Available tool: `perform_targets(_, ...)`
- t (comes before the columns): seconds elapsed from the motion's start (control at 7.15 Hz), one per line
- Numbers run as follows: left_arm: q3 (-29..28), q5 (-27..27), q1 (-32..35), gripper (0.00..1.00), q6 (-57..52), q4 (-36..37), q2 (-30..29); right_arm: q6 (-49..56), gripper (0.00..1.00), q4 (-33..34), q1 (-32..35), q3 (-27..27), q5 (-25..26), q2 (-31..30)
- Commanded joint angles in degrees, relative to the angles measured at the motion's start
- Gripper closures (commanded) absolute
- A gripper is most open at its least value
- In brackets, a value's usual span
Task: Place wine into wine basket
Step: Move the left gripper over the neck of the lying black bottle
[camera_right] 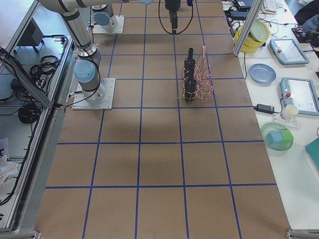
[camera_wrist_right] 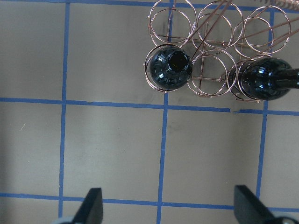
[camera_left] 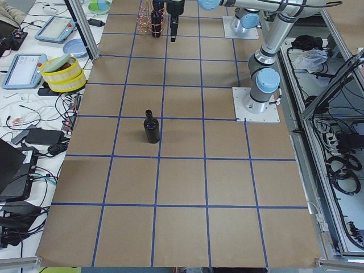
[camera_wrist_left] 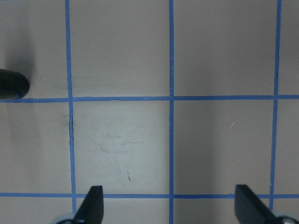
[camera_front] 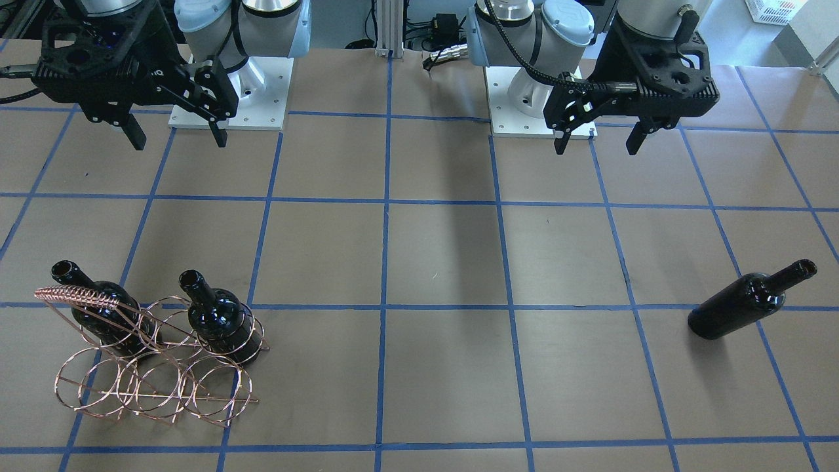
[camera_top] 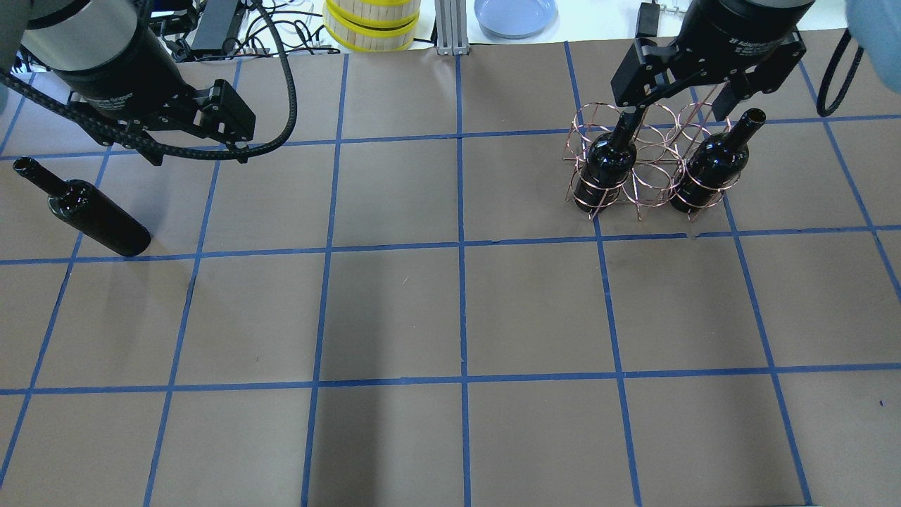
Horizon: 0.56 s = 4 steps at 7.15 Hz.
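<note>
One wine bottle [camera_front: 737,306] stands upright on the table at my left, also in the overhead view [camera_top: 90,213]; only its dark edge shows in the left wrist view [camera_wrist_left: 11,85]. The copper wire wine basket [camera_front: 154,380] stands at my right and holds two upright bottles [camera_front: 219,319] [camera_front: 98,308], seen from above in the right wrist view [camera_wrist_right: 169,70] [camera_wrist_right: 264,79]. My left gripper [camera_front: 596,145] is open and empty, raised, nearer the robot than the standing bottle. My right gripper [camera_front: 180,141] is open and empty, raised, on the robot's side of the basket [camera_wrist_right: 210,28].
The arm bases [camera_front: 229,98] [camera_front: 534,98] stand on white plates at the robot's edge. Beyond the far table edge are yellow-rimmed round containers [camera_top: 369,24] and a blue plate [camera_top: 514,14]. Blue tape lines grid the brown table.
</note>
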State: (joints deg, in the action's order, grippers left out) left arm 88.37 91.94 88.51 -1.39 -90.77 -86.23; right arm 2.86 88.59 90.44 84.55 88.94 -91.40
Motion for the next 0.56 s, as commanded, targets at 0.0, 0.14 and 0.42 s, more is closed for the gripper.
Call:
perform_targets(0.0,0.05,0.08,-0.09,0.0,-0.11,0.07,-0.16,0.04,0.0,-0.08,0.0,0.0,0.01,0.0)
perform_targets(0.14,-0.04,0.08,-1.13,0.0,-2.28,0.51,-0.51,0.04,0.0,-0.08,0.09,0.0,0.09,0.0)
perform_targets(0.42,-0.13,0.17,-5.77,0.0,-6.96,1.47,-0.6,0.04,0.0,-0.08,0.0,0.0,0.09,0.0)
